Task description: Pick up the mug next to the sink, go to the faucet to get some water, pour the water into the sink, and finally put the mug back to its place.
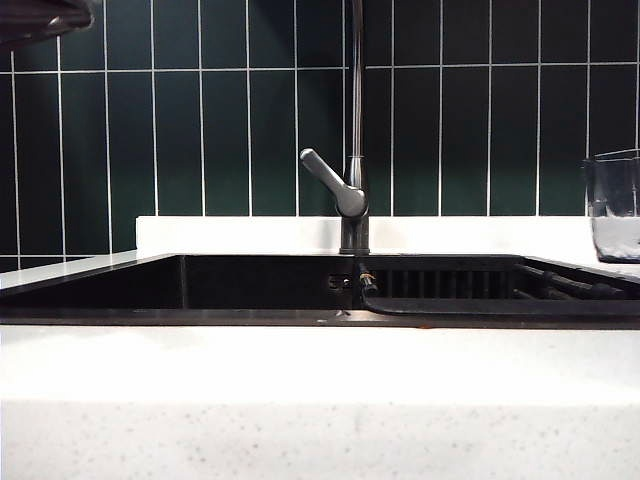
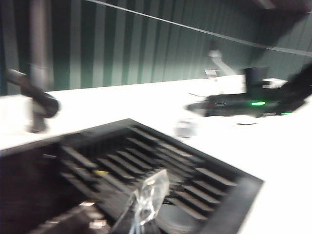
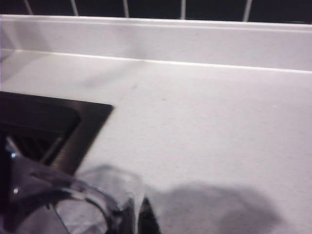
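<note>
My right end effector [image 3: 131, 214] pinching the upright glass mug [image 1: 612, 205] over the table's [image 1: 320, 400] right edge, left end effector [image 2: 146, 204] nearly closed above the sink's [image 2: 214, 185] rack.

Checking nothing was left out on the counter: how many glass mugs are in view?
1: the mug is held above the white countertop right of the sink, by the right gripper. Others may sit out of frame.

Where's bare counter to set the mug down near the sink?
Open white counter lies beside the sink's corner, up to the backsplash; the right pincer holds the mug over its edge. The ribbed rack is bare, with the nearly shut left pincer above.
</note>
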Robot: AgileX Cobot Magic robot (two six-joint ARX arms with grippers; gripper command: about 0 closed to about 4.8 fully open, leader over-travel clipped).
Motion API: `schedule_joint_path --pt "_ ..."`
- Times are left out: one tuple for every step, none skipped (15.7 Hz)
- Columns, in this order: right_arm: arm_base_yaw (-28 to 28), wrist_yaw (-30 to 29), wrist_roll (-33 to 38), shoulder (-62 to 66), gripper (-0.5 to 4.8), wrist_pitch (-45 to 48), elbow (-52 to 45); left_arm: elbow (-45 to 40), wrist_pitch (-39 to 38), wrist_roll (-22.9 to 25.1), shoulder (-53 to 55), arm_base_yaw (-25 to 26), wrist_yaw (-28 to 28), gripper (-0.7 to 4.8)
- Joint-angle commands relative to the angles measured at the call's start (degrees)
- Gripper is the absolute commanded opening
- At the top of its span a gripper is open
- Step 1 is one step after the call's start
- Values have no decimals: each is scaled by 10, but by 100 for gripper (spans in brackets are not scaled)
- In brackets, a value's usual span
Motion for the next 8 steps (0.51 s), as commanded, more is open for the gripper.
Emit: schedule_joint_path --pt "-20 -5 -5 -3 -9 14 4 0 -30 46 -1 -1 -27 -6" --pt "-29 -15 -5 -3 -9 14 4 -1 -30 49 -4 -1 -33 -6" --pt "-36 -23 -6 -3 -9 14 6 -4 -29 61 -18 -1 -52 -6" --pt "-39 -25 -5 -2 -9 14 7 -11 -30 66 -35 -1 -74 -6" --pt "-42 -34 -4 4 -9 20 11 -25 -47 73 -73 -1 -101 -6" --pt "-42 -37 -5 4 -9 20 10 -31 -67 74 -96 -1 -110 -6" --pt "-42 -37 -4 11 -9 23 11 -37 -93 74 -128 -1 -122 -6" --pt "-42 -36 -3 15 -9 23 10 -38 -116 74 -156 -1 -130 -6"
